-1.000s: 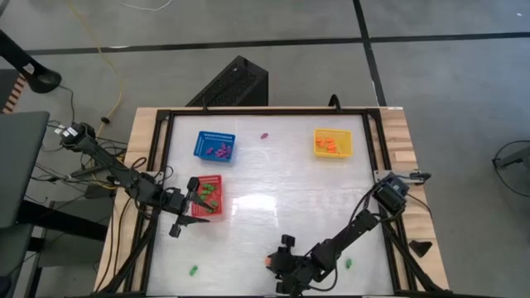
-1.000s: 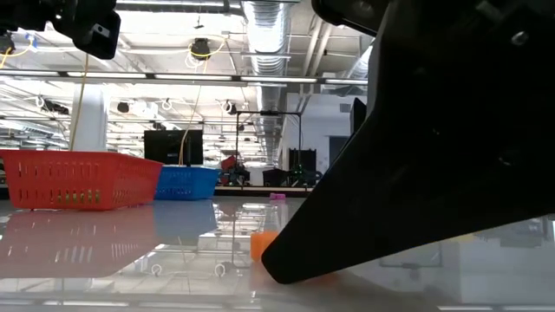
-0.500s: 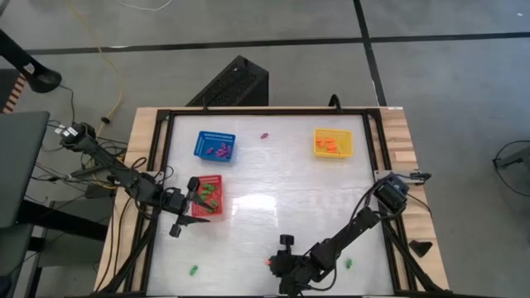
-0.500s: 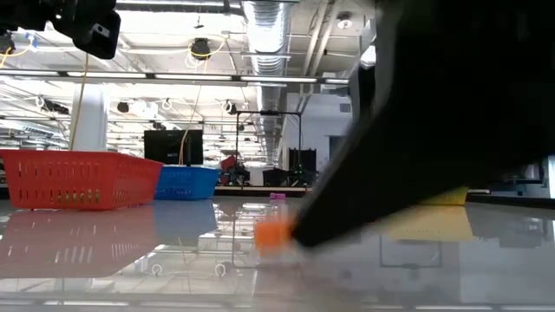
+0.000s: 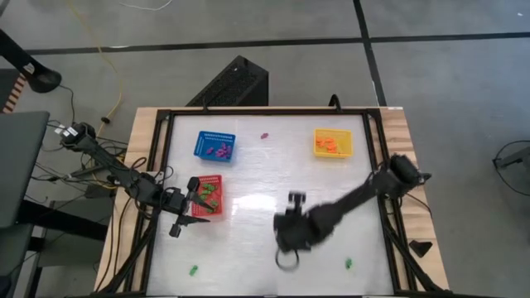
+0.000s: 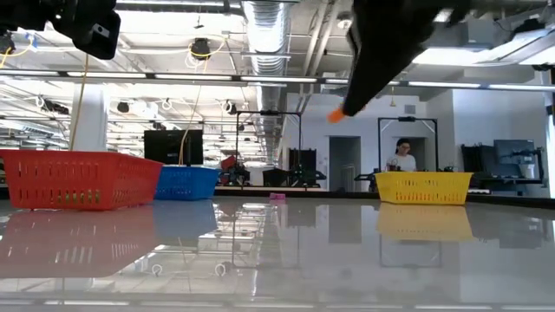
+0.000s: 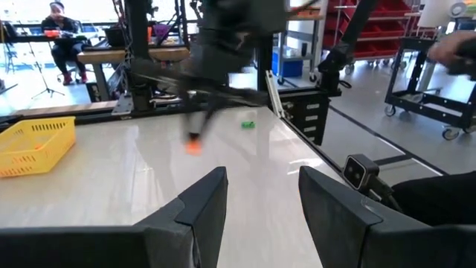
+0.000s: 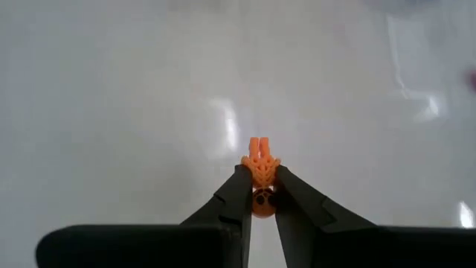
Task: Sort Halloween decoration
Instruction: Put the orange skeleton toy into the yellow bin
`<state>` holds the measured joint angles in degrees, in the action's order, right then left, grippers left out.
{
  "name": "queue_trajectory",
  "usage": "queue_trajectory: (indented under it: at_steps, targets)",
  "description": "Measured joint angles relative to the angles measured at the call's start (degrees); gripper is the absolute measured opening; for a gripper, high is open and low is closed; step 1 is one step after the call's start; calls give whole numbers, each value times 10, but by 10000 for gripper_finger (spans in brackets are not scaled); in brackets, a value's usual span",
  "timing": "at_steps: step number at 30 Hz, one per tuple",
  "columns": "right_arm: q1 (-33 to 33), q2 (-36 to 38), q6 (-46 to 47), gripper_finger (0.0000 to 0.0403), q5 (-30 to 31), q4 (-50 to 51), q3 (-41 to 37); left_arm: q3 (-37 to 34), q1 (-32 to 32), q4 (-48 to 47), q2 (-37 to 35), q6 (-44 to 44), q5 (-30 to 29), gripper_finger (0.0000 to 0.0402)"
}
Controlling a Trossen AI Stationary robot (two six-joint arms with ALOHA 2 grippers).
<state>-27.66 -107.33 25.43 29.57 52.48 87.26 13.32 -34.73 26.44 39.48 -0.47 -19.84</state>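
My right claw (image 8: 259, 195) is clenched on 1 orange trinket (image 8: 260, 168), which sits pinched between the fingertips with its top poking out past them. In the low view that trinket (image 6: 335, 114) hangs well clear of the bench (image 5: 265, 178), so it is lifted and the carry is the step in hand. From above, my right claw (image 5: 290, 236) hovers over the middle of the bench, toward the near side.

My left claw (image 7: 260, 186) waits with its fingers apart and nothing between them, parked at the red basket (image 5: 207, 195) on the left side of the bench.

The yellow basket (image 5: 332, 143) at the far right already holds orange pieces, so I judge that is where this one belongs. The blue basket (image 5: 215, 146) holds purple ones and the red basket holds green ones. The next move calls for swinging the right arm away from me and to the right until the claw is over the yellow basket, then lowering inside its rim before letting go, since a piece this small could bounce out.

Left to sort: 2 green trinkets, one (image 5: 193, 270) near the front left and one (image 5: 348, 264) near the front right, plus 1 purple trinket (image 5: 265, 134) between the blue and yellow baskets.
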Motion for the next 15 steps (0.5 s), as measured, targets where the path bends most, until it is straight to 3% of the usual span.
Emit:
queue_trajectory:
  at_steps: [9, 15]
  targets:
    - [224, 75, -5, 78, -25, 271, -19, 0, 0, -2, 0, -2, 0, 160]
    - [403, 105, -44, 77, -35, 281, -68, 0, 0, -5, 0, 3, 0, 160]
